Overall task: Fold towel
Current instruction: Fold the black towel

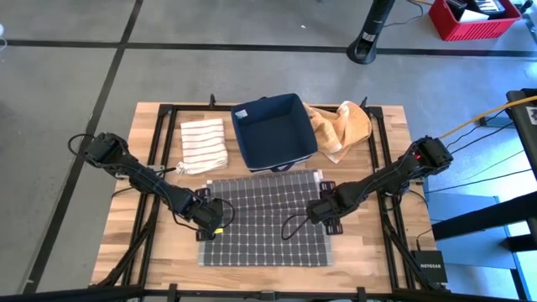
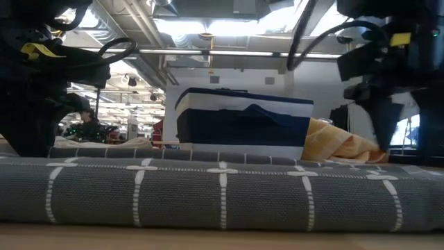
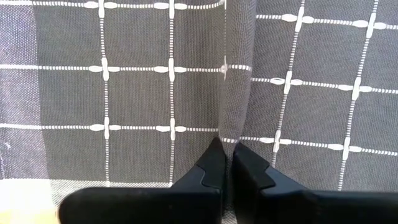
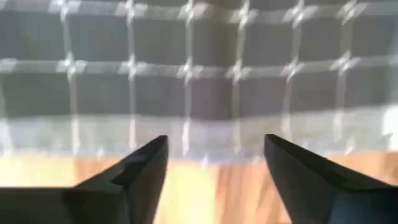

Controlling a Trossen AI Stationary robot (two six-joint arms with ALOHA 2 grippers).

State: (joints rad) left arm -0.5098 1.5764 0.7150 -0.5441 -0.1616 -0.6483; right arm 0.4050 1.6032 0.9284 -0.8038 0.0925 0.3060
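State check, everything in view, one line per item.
Grey grid towel: lying on the table, partly folded over itself, one edge pinched.
Left end effector: shut on the grey grid towel's fold.
Right end effector: open, at the towel's edge, holding nothing.
Navy bin: upright.
Striped towel: folded, lying flat.
Orange cloth: crumpled beside the bin.

1. The table [image 1: 168, 252] is evenly lit from above, with soft shadows.
2. Bright ceiling lights [image 2: 208, 28] glare in the low view.
3. The right wrist view is blurry.
4. The left wrist view is sharp.
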